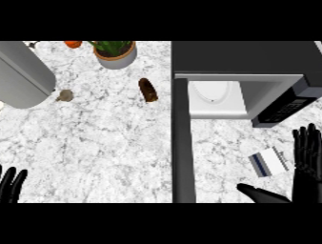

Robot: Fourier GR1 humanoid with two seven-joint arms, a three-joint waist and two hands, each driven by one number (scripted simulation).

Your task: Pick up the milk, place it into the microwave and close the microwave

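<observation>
The milk [268, 161] is a small white carton with a dark blue stripe, lying on the marble counter in front of the microwave. The dark microwave [252, 59] stands at the upper right with its white inside [216, 97] showing. Its door [181, 143] is swung open and reaches toward me as a long dark bar. My right hand [311, 164] is open just right of the carton, fingers straight and pointing away, thumb [261, 193] spread out below the carton. My left hand [2, 186] rests open at the lower left edge.
A grey cylinder [13, 71] lies at the upper left, with a small brownish object [65, 95] beside it. A potted plant [115, 52] and an orange item [73, 44] stand at the back. A dark brown object [148, 89] lies left of the microwave door.
</observation>
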